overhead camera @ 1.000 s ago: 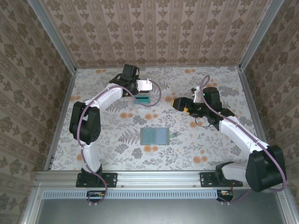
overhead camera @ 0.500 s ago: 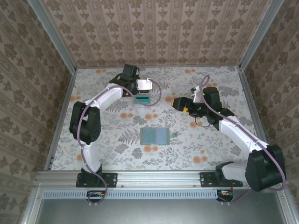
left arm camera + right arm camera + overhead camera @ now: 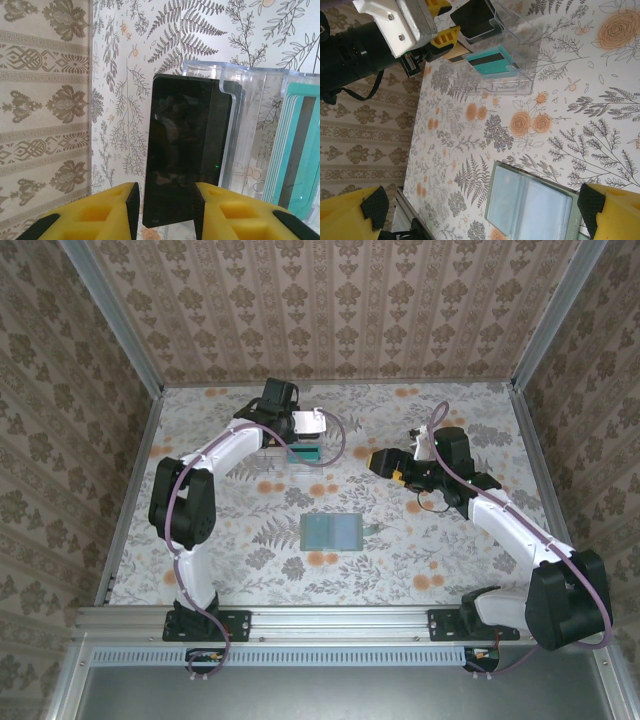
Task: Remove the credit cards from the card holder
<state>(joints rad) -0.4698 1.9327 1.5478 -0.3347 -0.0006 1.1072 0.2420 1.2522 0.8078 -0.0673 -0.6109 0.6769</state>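
Barely anything is changing from a moment ago: the right gripper [image 3: 380, 460] is edging slightly leftward, while the left arm is keeping its place. Its fingers are spreading wide above the flowered table [image 3: 450, 550], hanging behind and to the right of the card holder [image 3: 530, 205], which is lying open and flat near the table's middle. The left gripper [image 3: 165, 210] is reaching into the clear tray [image 3: 250, 100], leaving a narrow gap around the end of a black slab [image 3: 182, 150]; I cannot tell if it is pinching. Teal credit cards [image 3: 490, 60] are standing in the next compartment.
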